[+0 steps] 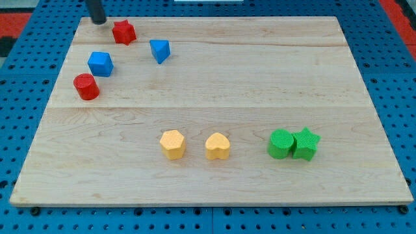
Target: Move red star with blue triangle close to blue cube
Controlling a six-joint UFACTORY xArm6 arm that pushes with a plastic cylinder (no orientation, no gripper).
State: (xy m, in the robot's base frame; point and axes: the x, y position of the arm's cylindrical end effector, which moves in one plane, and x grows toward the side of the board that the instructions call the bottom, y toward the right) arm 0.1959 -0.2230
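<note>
The red star (pixel 123 32) lies near the board's top left corner. The blue triangle (pixel 159 50) lies a short way to its right and slightly lower, apart from it. The blue cube (pixel 101 64) sits lower left of the star, with a gap between them. My tip (pixel 98 21) comes down at the view's top left, just left of the red star and slightly above it, with a small gap between the two.
A red cylinder (pixel 86 86) stands just below and left of the blue cube. A yellow hexagon (pixel 172 144) and a yellow heart (pixel 218 146) lie at the lower middle. A green cylinder (pixel 281 143) and green star (pixel 305 143) touch at the lower right. The wooden board (pixel 260 78) carries everything.
</note>
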